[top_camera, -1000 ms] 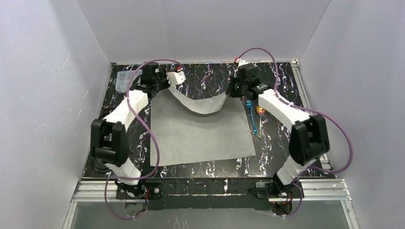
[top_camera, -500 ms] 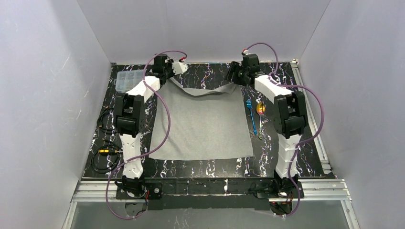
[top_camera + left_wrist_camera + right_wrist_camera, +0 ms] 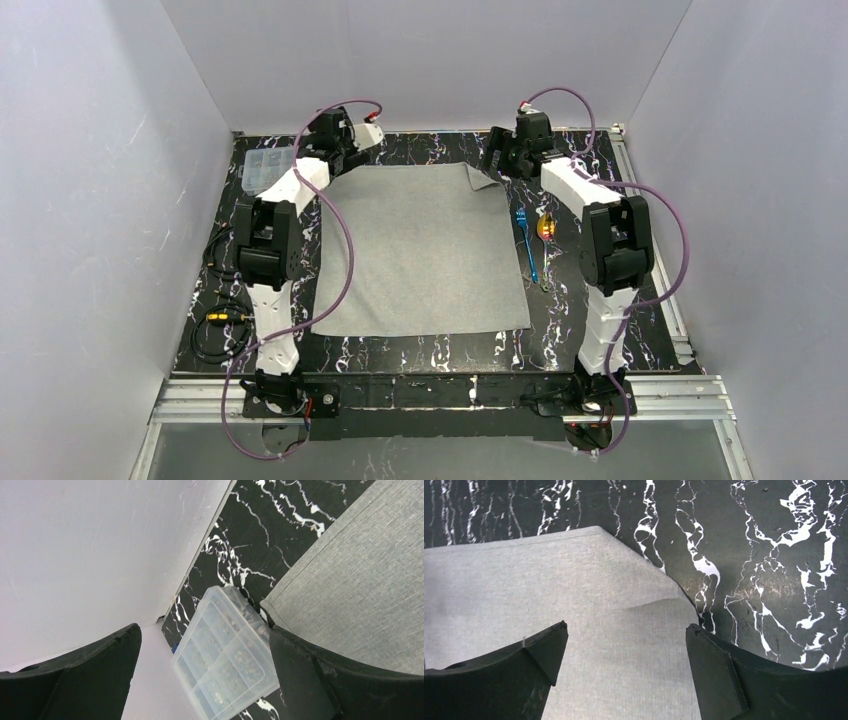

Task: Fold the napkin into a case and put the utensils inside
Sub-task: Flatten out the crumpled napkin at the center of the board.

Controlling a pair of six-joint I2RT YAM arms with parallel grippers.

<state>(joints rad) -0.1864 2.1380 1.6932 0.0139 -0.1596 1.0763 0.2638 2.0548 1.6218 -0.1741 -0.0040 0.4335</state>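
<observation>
Flat on the black tabletop (image 3: 440, 352) with white squiggles: the napkin (image 3: 425, 250), light grey, spread out as one big square in a single layer. A small bump at the napkin's far right corner, with the tip turned up a little. In the right wrist view, a thin crease across that corner of the napkin (image 3: 574, 610).

Just right of the napkin, on bare tabletop: the utensils (image 3: 535, 245). Closest to the napkin's right edge, lying along it but not touching: a blue fork (image 3: 527, 245). Right beside the fork, on the side away from the napkin: a gold-orange piece (image 3: 545, 228), too small to tell what kind.

Over the napkin's far left corner: the left jaws, at the end of the left arm (image 3: 285, 195). Wide apart, with nothing between them.

Over the napkin's far right corner: the right jaws, at the end of the right arm (image 3: 580, 195). Wide apart too, holding nothing, with the napkin lying loose below.

Just left of the napkin's far left corner: a clear plastic box (image 3: 265, 170) with little compartments. In the left wrist view, very near the napkin (image 3: 360, 595); cannot tell whether touching.

Well left of the napkin's near left corner: black cables (image 3: 215, 322). Looping from each arm: purple cables (image 3: 560, 90), one of them crossing the napkin's left edge.
</observation>
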